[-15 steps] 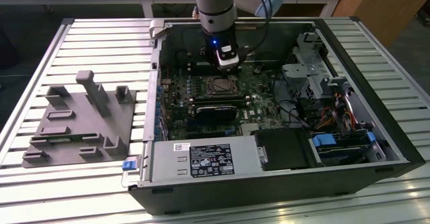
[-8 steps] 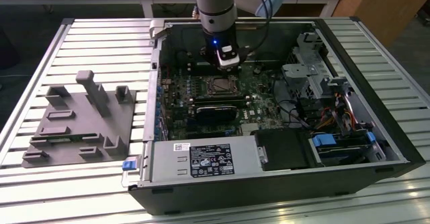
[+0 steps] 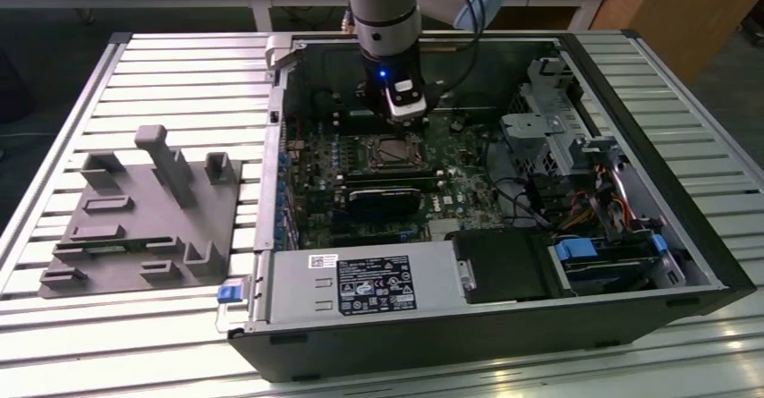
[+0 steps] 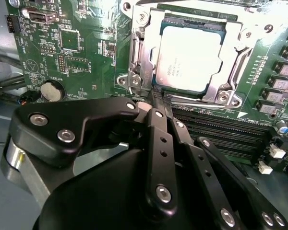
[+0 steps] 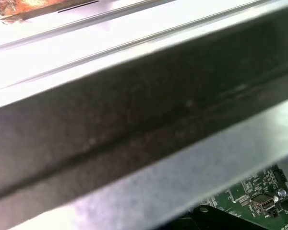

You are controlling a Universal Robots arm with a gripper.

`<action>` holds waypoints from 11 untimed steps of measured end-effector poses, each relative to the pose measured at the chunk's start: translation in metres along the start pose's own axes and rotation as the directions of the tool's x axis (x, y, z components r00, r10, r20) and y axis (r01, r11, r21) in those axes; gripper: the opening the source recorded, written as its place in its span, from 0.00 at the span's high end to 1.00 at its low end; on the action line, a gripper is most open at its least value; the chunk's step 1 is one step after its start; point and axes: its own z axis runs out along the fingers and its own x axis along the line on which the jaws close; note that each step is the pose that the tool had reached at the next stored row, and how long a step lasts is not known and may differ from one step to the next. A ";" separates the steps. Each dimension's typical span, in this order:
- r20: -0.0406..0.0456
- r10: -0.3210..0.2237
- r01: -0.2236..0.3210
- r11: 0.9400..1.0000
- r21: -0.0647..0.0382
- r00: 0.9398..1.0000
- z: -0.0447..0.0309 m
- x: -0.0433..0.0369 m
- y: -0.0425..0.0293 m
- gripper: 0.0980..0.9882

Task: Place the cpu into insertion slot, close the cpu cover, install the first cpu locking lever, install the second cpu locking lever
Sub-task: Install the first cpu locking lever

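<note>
Both wrist views close to motherboard (image 4: 77, 62)

The arm (image 3: 385, 13) stands upright, wrist pointing straight down. Below it, the gripper (image 4: 156, 98) has its 2 black fingers (image 4: 162, 143) pressed together at the tips.

Just beyond the gripper's (image 4: 156, 99) closed jaws the cpu cover (image 4: 143, 52) is lying flat around the cpu; long black slots (image 4: 221, 125) are lying beside them.
</note>
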 end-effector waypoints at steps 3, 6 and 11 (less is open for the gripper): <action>0.000 0.000 0.000 1.000 0.000 1.000 0.0001 -0.0003 -0.0005 0.99; 0.000 0.000 0.000 1.000 0.000 1.000 0.0001 -0.0005 -0.0008 0.99; 0.000 0.000 0.000 1.000 0.000 1.000 0.0000 -0.0005 -0.0009 0.99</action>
